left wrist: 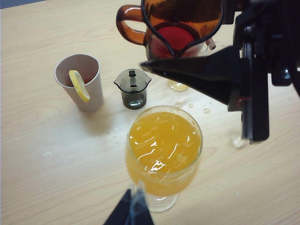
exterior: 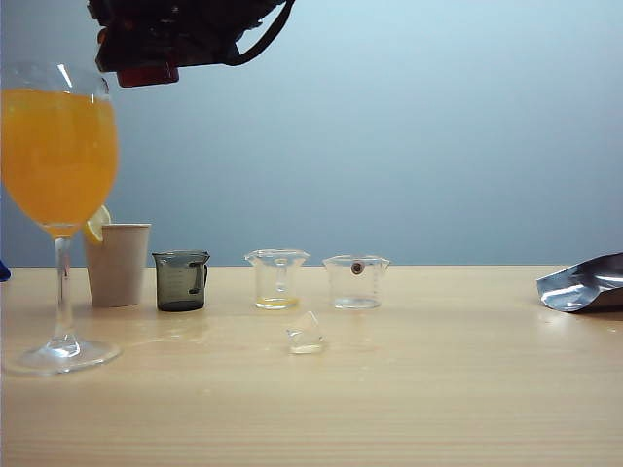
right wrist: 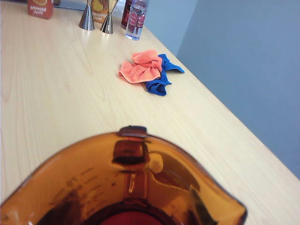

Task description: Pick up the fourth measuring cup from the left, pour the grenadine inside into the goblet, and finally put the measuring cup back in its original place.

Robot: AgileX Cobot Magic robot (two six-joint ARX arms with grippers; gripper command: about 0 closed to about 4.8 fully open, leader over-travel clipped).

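1. The right gripper (left wrist: 190,68) is clamping the fourth measuring cup (left wrist: 180,23), one black finger (left wrist: 206,75) lying across the cup's front wall just under the spout.
2. The cup is hanging in the air near the rim of the goblet (exterior: 58,156), clear of the table (exterior: 438,389). The grenadine (left wrist: 176,36) is sitting dark red in its bottom.
3. In the right wrist view the amber cup is filling the foreground, with orange and blue cloths (right wrist: 150,70) lying further along the table.
4. The goblet is standing at the left edge of the exterior view, holding orange juice (left wrist: 164,145) that is showing plain orange.
5. The left gripper (left wrist: 129,213) is showing only as a dark tip beside the goblet's stem; it is fully shut.
6. In the lower left of the exterior view, a white paper cup (exterior: 119,263) and a smoky grey cup (exterior: 181,280) are standing right of the goblet. Two clear cups (exterior: 277,278) are standing near the centre.
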